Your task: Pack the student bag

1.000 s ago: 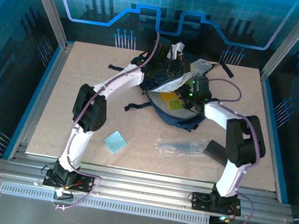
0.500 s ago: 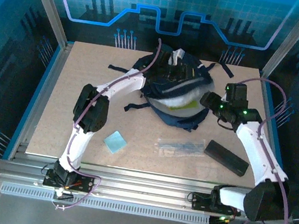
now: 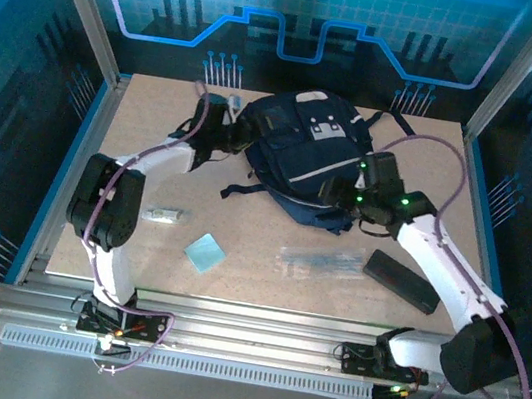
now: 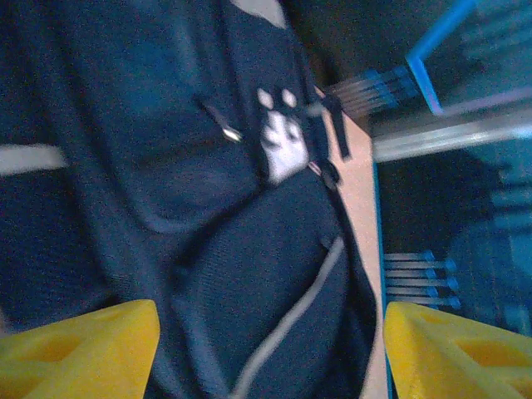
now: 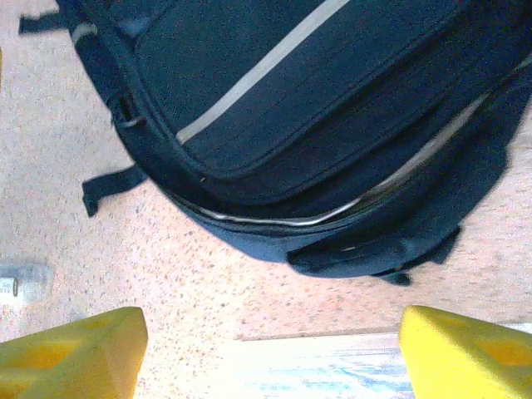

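A pale speckled table (image 3: pixel 134 138) sits inside a blue-lit frame with glowing panels behind it. At the far left, the left pincer (image 4: pixel 270 341) hovers just beside the left side of the bag, its yellow fingers (image 4: pixel 91 345) wide apart with nothing between them; its wrist view looks onto dark fabric with a white paw patch (image 4: pixel 278 145). Nearer on the left, a small clear thing (image 3: pixel 164 214) lies on the table, and a light blue square (image 3: pixel 205 252) lies near the front edge. The bag (image 3: pixel 303 155) lies at the far middle of the table, grey stripe up, with black straps (image 3: pixel 245 192) trailing out on the left. A clear packet (image 3: pixel 322 260) lies in front of it. The right pincer (image 5: pixel 270 341) hangs over the bag's near right edge, fingers spread and holding nothing. A black case (image 3: pixel 402 280) lies at the right, well apart from the bag.
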